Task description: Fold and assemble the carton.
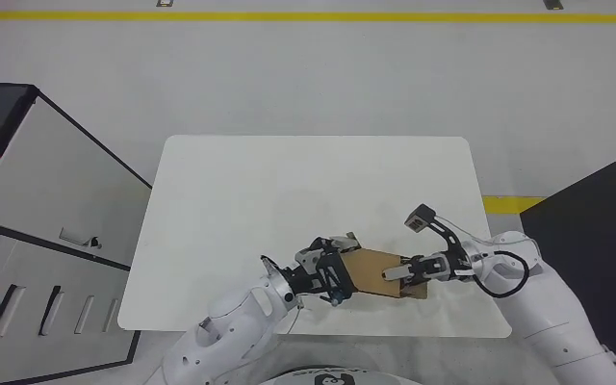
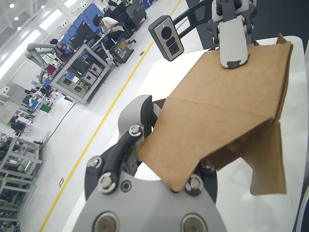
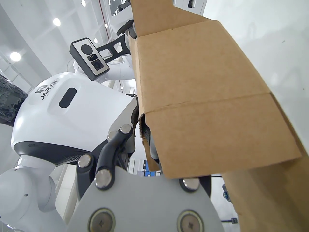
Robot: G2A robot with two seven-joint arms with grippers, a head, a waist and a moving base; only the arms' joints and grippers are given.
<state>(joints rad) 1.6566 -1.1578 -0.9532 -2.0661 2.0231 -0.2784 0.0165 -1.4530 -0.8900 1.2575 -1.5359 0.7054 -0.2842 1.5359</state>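
**Both arms drawn in, grippers facing each other**

The left arm angles in from the robot's left and the right arm from its right. The left gripper (image 1: 334, 272) is clamped on one end of the carton (image 1: 373, 269). The right gripper (image 1: 406, 273) pinches the opposite end, one finger (image 2: 233, 47) lying flat on top.

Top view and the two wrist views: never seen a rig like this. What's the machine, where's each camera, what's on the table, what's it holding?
It is a two-armed robot working at a white table. The top view looks down from a camera above the arms. Each of the other two pictures comes from a camera on one wrist, looking along that arm's own gripper. Near the table's front edge is a brown carton, partly folded, with its flaps loose. The left gripper is clamped on one end of it and the right gripper on the other.
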